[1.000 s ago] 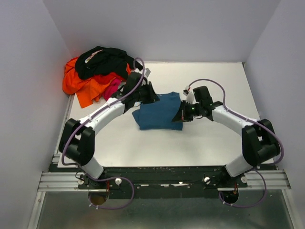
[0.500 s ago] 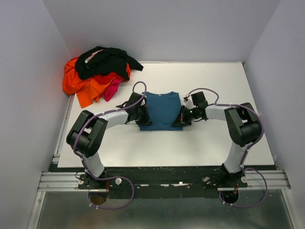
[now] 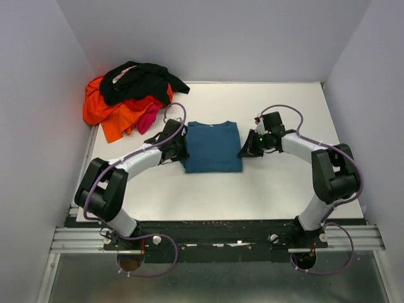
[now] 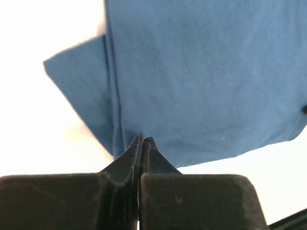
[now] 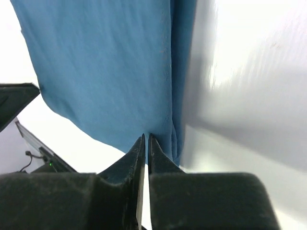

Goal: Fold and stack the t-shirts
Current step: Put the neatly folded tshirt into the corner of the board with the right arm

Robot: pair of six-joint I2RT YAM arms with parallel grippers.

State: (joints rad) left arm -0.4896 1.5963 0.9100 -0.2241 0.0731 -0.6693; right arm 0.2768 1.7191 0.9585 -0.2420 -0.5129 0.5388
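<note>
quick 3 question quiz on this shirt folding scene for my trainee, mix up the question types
1. True or false: the teal-blue shirt lies on the pile in the far left corner.
2. Which shirt tops that pile? A a white shirt, B the black shirt, C a green shirt.
3. Fill in: in the top view, the left gripper sits at the teal-blue shirt's ___ edge.
Key: 1 false, it lies flat, apart from the pile; 2 B; 3 left.

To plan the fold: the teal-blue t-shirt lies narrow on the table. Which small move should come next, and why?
Probably lift the left gripper and right gripper clear of the teal-blue t-shirt: both its sides look folded in, and the halving fold is not yet done.
</note>
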